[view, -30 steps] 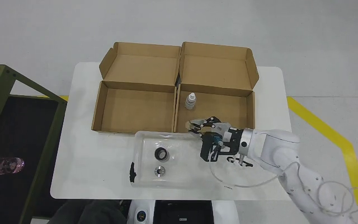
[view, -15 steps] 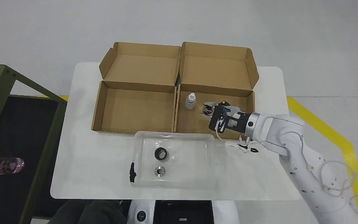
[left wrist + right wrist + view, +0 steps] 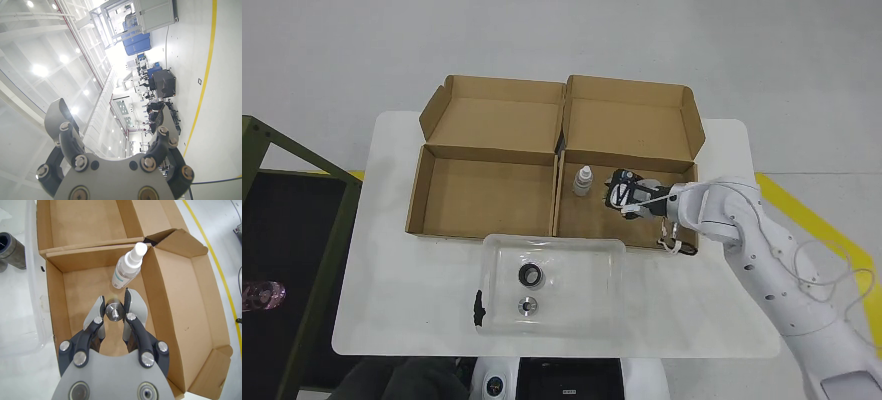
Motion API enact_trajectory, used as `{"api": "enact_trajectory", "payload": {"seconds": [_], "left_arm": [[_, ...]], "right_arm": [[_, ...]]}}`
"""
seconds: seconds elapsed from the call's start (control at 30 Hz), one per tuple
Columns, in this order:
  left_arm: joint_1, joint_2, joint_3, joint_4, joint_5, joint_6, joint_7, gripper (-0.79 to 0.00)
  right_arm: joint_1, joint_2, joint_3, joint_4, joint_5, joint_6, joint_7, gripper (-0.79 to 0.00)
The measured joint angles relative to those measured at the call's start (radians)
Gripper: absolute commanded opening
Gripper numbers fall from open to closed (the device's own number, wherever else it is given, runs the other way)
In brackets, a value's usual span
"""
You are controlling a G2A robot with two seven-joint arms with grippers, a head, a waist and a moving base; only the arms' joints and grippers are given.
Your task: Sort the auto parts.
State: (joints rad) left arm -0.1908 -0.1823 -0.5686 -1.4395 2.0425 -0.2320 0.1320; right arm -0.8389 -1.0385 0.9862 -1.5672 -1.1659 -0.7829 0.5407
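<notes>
Steel stud part point(image 3: 113, 311), small, dense, rigid and slick, sits clamped across its round body in the right jaws, over the floor of the right cardboard box point(image 3: 83, 285), just right of the spray bottle point(image 3: 128, 266). That side grip suits it. The left jaws gape wide, empty.

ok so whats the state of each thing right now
right gripper: shut on metal part, over right box
left gripper: open, holding nothing
spray bottle: upright, in right box
left box: lid open
right box: lid open
clear tray: holds two parts
</notes>
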Motion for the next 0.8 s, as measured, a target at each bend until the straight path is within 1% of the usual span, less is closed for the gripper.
{"api": "enact_trajectory", "payload": {"seconds": [0.17, 0.27, 0.3, 0.43, 0.47, 0.53, 0.57, 0.6, 0.63, 0.67, 0.7, 0.8], "left_arm": [[0.000, 0.000, 0.000, 0.000, 0.000, 0.000, 0.000, 0.000], [0.000, 0.000, 0.000, 0.000, 0.000, 0.000, 0.000, 0.000], [0.000, 0.000, 0.000, 0.000, 0.000, 0.000, 0.000, 0.000], [0.000, 0.000, 0.000, 0.000, 0.000, 0.000, 0.000, 0.000], [0.000, 0.000, 0.000, 0.000, 0.000, 0.000, 0.000, 0.000], [0.000, 0.000, 0.000, 0.000, 0.000, 0.000, 0.000, 0.000], [0.000, 0.000, 0.000, 0.000, 0.000, 0.000, 0.000, 0.000], [0.000, 0.000, 0.000, 0.000, 0.000, 0.000, 0.000, 0.000], [0.000, 0.000, 0.000, 0.000, 0.000, 0.000, 0.000, 0.000], [0.000, 0.000, 0.000, 0.000, 0.000, 0.000, 0.000, 0.000], [0.000, 0.000, 0.000, 0.000, 0.000, 0.000, 0.000, 0.000], [0.000, 0.000, 0.000, 0.000, 0.000, 0.000, 0.000, 0.000]], "right_arm": [[0.051, -0.017, -0.047, 0.067, 0.018, 0.006, 0.029, -0.785], [0.080, -0.029, -0.077, 0.112, 0.023, 0.016, 0.035, -0.767], [0.087, -0.032, -0.085, 0.124, 0.023, 0.018, 0.037, -0.776], [0.115, -0.046, -0.120, 0.170, 0.019, 0.028, 0.041, -0.730], [0.123, -0.051, -0.130, 0.184, 0.018, 0.032, 0.040, -0.730], [0.134, -0.057, -0.142, 0.203, 0.018, 0.036, 0.037, -0.674], [0.140, -0.060, -0.149, 0.214, 0.017, 0.038, 0.035, -0.526], [0.144, -0.063, -0.154, 0.221, 0.016, 0.040, 0.034, -0.428], [0.148, -0.065, -0.157, 0.227, 0.015, 0.045, 0.033, -0.403], [0.152, -0.067, -0.160, 0.232, 0.012, 0.050, 0.031, -0.280], [0.155, -0.070, -0.165, 0.237, 0.009, 0.055, 0.027, -0.215], [0.157, -0.075, -0.172, 0.243, 0.008, 0.058, 0.020, -0.148]]}}
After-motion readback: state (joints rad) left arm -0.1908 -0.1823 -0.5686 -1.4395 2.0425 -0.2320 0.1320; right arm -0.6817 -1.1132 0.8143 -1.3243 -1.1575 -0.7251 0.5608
